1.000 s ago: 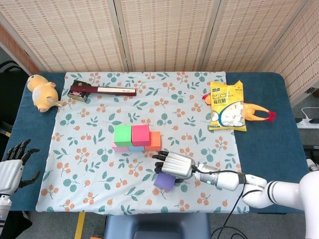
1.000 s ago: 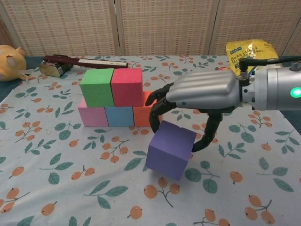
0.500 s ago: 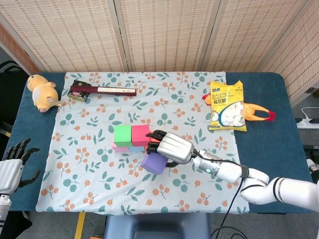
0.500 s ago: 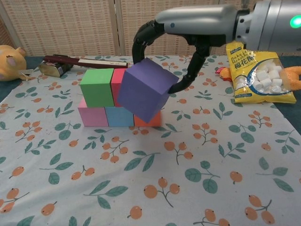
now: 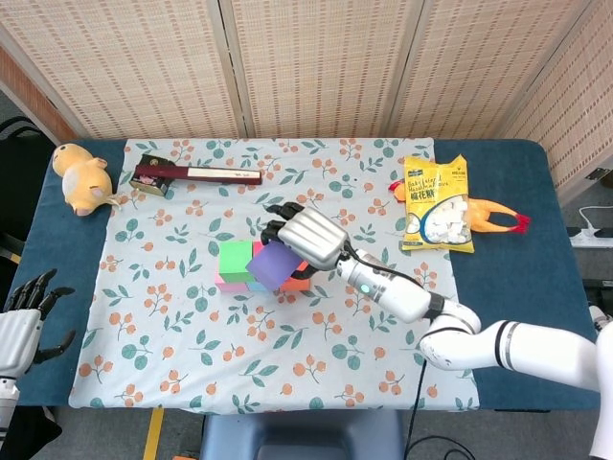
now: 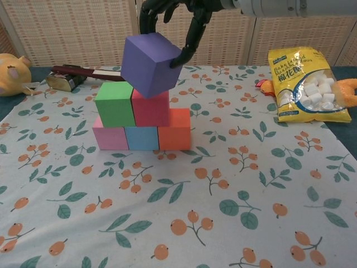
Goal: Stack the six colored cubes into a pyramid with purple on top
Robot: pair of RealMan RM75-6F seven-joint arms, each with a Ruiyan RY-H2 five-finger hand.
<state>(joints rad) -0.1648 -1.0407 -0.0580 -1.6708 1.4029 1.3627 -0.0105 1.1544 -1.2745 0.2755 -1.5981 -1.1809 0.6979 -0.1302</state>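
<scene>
My right hand [image 5: 308,238] [image 6: 173,17] grips the purple cube [image 6: 150,63] [image 5: 275,265] and holds it tilted in the air, just above the green cube [image 6: 114,104] and the red cube [image 6: 151,108]. Those two sit side by side on a bottom row of pink [image 6: 110,138], light blue [image 6: 141,138] and orange [image 6: 174,129] cubes. In the head view the purple cube hides most of the red one. My left hand [image 5: 21,321] hangs at the table's near left corner with its fingers apart, holding nothing.
A yellow marshmallow bag [image 5: 436,204] and a rubber chicken [image 5: 498,218] lie to the right. A dark red long box [image 5: 192,174] lies at the back left. A yellow plush toy [image 5: 81,176] sits at the far left on the blue table [image 5: 517,278].
My right hand has lifted the purple cube off the cloth and carried it up and to the left, from in front of the orange cube to above the second row.
</scene>
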